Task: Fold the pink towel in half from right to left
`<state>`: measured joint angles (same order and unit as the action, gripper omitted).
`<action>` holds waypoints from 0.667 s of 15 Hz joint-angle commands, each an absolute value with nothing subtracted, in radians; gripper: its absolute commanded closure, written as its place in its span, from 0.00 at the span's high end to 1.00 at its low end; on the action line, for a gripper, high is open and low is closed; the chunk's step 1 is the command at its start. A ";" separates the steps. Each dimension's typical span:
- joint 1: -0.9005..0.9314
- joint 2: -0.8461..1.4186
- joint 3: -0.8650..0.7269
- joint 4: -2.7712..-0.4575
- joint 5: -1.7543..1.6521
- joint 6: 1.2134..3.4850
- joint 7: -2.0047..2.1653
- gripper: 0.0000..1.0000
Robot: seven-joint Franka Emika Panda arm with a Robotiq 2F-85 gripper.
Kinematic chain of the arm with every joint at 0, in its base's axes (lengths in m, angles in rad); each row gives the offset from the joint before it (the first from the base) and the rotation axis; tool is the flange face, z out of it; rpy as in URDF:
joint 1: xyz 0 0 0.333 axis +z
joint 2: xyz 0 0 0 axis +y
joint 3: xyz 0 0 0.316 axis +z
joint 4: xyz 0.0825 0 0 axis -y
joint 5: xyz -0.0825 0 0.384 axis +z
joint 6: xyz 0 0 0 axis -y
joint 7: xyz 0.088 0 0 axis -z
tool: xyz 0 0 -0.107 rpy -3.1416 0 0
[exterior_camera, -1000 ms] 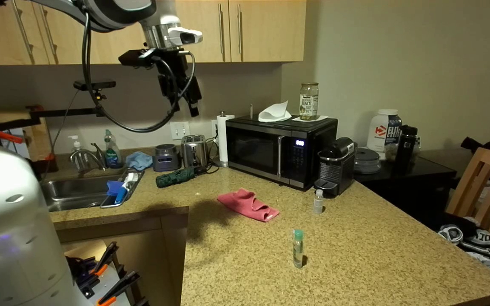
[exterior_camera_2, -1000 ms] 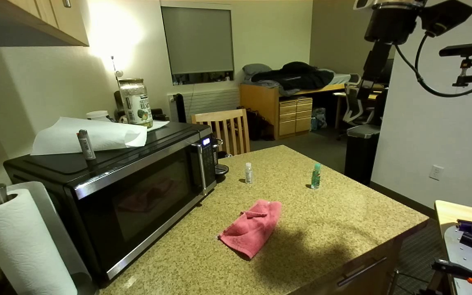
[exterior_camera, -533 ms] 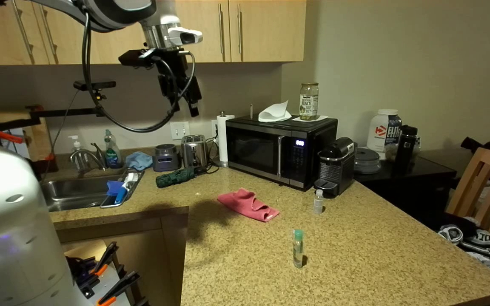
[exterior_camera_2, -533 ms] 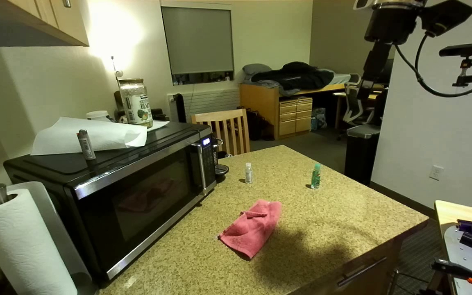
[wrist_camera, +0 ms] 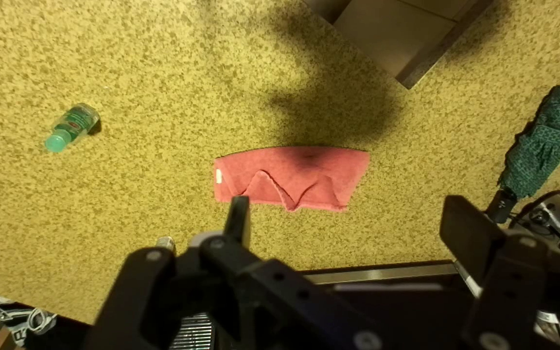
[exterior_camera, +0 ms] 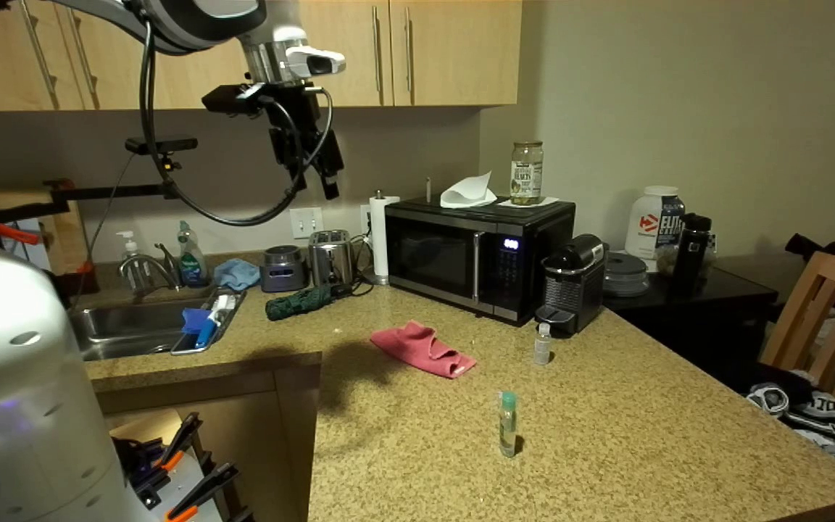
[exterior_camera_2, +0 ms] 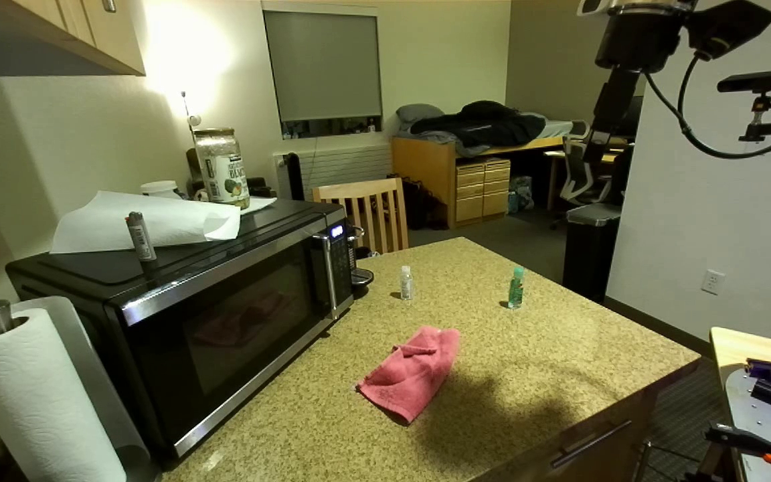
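The pink towel (exterior_camera: pixel 417 351) lies rumpled on the speckled counter in front of the black microwave. In an exterior view it shows a raised fold on top (exterior_camera_2: pixel 415 375). In the wrist view the towel (wrist_camera: pixel 304 167) is a wide, flat-lying strip with a white tag at its left end and wavy folds along its lower edge. My gripper (exterior_camera: pixel 315 187) hangs high above the counter, well apart from the towel. In the wrist view the gripper (wrist_camera: pixel 348 209) has its two fingers wide apart with nothing between them. The left fingertip overlaps the towel's lower edge in that view.
The black microwave (exterior_camera: pixel 435 254) stands behind the towel. A green-capped bottle (exterior_camera: pixel 508 428) and a small clear bottle (exterior_camera: pixel 542 346) stand upright on the counter. A coffee machine (exterior_camera: pixel 573 283), a folded green umbrella (exterior_camera: pixel 300 303), a toaster (exterior_camera: pixel 330 257) and a sink (exterior_camera: pixel 135 326) are nearby.
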<state>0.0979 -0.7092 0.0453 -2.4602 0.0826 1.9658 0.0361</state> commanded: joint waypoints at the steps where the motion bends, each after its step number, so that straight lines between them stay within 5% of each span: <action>1: 0.090 -0.709 0.052 -2.458 0.088 1.964 0.032 1.00; 10: 0.066 -0.527 0.016 -2.449 0.082 2.025 0.001 1.00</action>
<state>0.0818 -0.6461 0.0293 -2.4614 0.0799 1.9734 0.0360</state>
